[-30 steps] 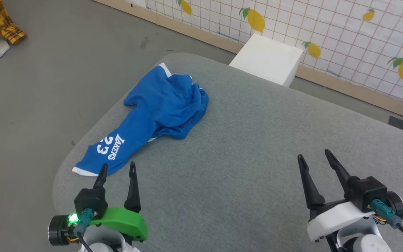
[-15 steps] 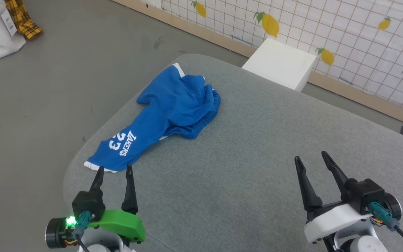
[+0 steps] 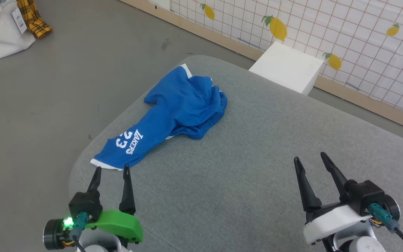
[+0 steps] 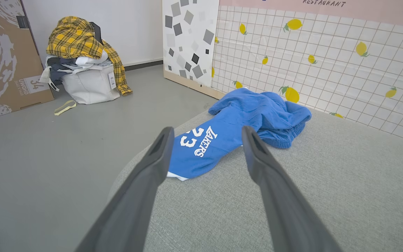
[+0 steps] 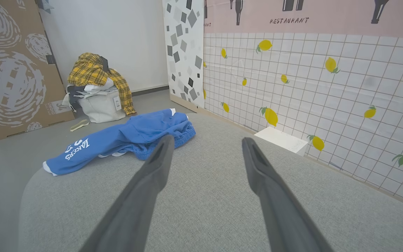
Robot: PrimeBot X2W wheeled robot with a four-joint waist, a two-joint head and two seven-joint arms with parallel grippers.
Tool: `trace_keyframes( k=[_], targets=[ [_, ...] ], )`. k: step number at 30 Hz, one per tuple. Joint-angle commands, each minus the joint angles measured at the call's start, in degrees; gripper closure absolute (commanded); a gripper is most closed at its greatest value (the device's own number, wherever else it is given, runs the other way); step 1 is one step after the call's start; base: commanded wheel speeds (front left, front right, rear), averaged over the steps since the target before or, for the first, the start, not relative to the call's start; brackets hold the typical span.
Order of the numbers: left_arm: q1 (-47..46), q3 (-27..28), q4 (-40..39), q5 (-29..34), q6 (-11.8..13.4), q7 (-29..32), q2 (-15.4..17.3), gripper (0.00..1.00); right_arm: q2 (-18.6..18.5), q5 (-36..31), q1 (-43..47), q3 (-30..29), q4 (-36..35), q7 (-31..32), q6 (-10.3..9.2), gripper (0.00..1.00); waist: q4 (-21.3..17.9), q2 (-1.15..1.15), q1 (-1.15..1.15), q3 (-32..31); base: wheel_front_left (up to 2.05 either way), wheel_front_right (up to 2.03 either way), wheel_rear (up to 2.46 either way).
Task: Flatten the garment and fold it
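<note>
I look across a grey fabric tabletop (image 3: 257,157) with a rounded corner, standing on a grey floor (image 3: 47,87). Past its far edge runs a white gridded wall (image 3: 345,31) printed with lemons, with a white box (image 3: 287,66) by its wooden skirting (image 3: 219,39). Beyond the left corner, a yellow plaid cloth (image 4: 79,38) tops a white bag (image 4: 89,85) beside a cardboard sheet (image 4: 2,59).

The shorts (image 3: 173,112) lie crumpled near the far left corner of the gray table (image 3: 250,150) before me. They are bright blue, one leg stretched toward me with white "Lakers 23" facing up, the waistband end bunched in a heap.
</note>
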Motion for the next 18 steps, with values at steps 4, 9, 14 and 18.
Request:
trace_keyframes(
  k=[4, 9, 14, 18],
  targets=[
    [-0.66, 0.06, 0.12, -0.5, 0.41, -0.21, 0.43, 0.0, 0.03, 0.44, -0.95, -0.2, -0.13, -0.38, -0.09, 0.0, -0.6, 0.0, 0.0, 0.77, 0.0, 0.0, 0.0],
    [-2.69, 0.8, 0.85, -2.47, -0.27, -0.31, -0.39, 0.0, 0.03, 0.02, -1.59, -0.28, -0.79, 0.1, -0.09, 0.0, -1.87, 0.0, 0.0, 2.6, 0.0, 0.0, 0.0],
    [-9.0, 2.25, 4.12, -5.57, -1.48, 2.63, -0.69, 0.0, 0.03, -1.19, -3.39, -0.05, -2.55, 1.35, -0.09, 0.0, -4.71, 0.0, 0.0, 7.3, 0.0, 0.0, 0.0],
    [-16.77, 4.21, 7.89, -9.28, -3.36, 6.09, -0.39, 0.0, 0.03, -2.61, -5.06, 0.4, -4.36, 2.74, -0.09, 0.0, -8.1, 0.0, 0.0, 12.72, 0.0, 0.0, 0.0]
  ],
)
